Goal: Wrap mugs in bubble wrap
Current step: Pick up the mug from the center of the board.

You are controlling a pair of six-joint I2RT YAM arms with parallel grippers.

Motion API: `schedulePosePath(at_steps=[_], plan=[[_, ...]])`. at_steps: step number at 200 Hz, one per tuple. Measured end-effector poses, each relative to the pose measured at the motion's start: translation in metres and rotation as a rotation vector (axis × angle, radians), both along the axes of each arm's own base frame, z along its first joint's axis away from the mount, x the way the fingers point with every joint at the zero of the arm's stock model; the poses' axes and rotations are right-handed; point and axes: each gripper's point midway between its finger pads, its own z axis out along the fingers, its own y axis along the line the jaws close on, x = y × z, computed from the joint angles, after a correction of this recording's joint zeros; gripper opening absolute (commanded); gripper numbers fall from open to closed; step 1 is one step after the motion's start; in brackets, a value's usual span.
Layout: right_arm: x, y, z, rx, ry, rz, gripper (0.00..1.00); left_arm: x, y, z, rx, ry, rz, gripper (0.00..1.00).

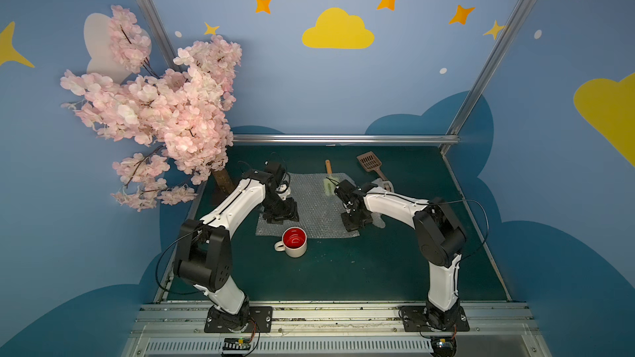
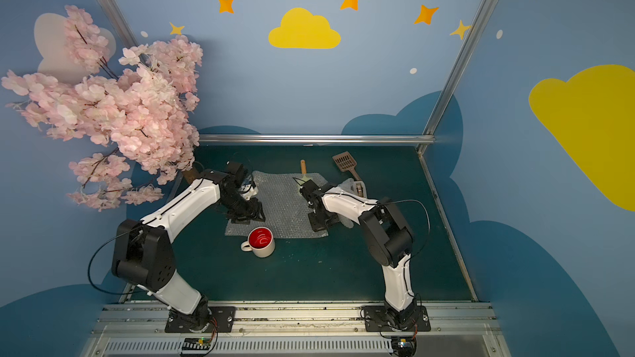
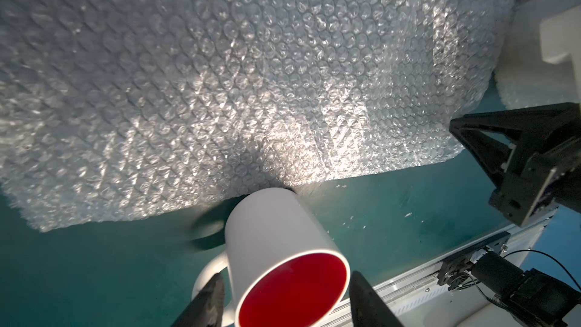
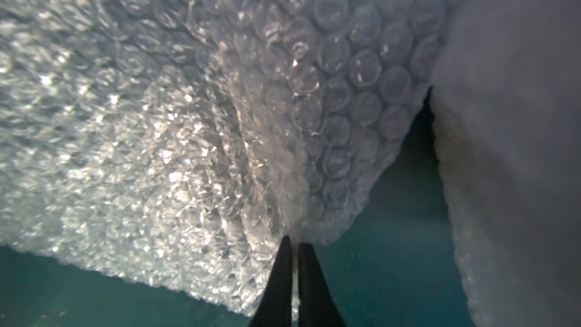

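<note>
— Just beyond the mug [image 1: 294, 242], touching its far side, the bubble wrap [image 1: 309, 200] lies flat on the green table [image 1: 343, 276]. Both top views give me that: mug upright, red inside, handle turned toward my left arm's side.

— And your claws?

— My left gripper [image 1: 279, 218] hangs over the sheet's edge, beyond the mug on its handle side, released and with nothing in it. From above you can't judge the gap. My left wrist camera shows it plainly: both fingers [image 3: 210, 297] spread wide, the mug [image 3: 276, 231] framed between them but not touched.

— Right side?

— My right gripper [image 4: 292, 240] is clenched on the sheet's near corner, on the side of the mug away from its handle. Only the right wrist camera shows the pinch: fingertips almost meeting, a thin lip of bubbles between them, the wrap [image 4: 157, 121] puckering up toward them. In the top views my own wrist hides it.

— Anything else out there?

— Past that corner, farther from the mug, there's a whitish bundle [image 2: 347, 184] of wrap. It's a blur in the wrist view, and I can't tell what it holds. Across the sheet from the mug, a wooden-handled brush [image 1: 328, 175] overlaps the far edge, and a brown slotted scoop [image 1: 369, 162] lies near it. A pink blossom tree [image 1: 154, 108] stands well off on the handle side.
</note>
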Motion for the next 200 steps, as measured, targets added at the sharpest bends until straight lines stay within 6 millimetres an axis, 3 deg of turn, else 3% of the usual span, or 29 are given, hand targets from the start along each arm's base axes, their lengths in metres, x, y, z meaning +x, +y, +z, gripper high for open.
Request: schedulePosePath(at_steps=[52, 92, 119, 200], plan=[[0.003, -0.002, 0.007, 0.024, -0.016, 0.012, 0.08, -0.016, 0.006, -0.025, 0.049, 0.020, -0.019, 0.63], [-0.001, -0.002, 0.007, 0.042, -0.010, 0.022, 0.07, -0.028, 0.015, -0.028, 0.085, -0.009, -0.028, 0.62], [-0.006, -0.004, 0.004, 0.051, -0.003, 0.033, 0.07, -0.029, 0.014, -0.033, 0.096, -0.007, -0.026, 0.53], [-0.012, -0.005, 0.001, 0.058, 0.000, 0.053, 0.06, -0.029, 0.008, -0.049, 0.125, 0.024, -0.047, 0.38]])
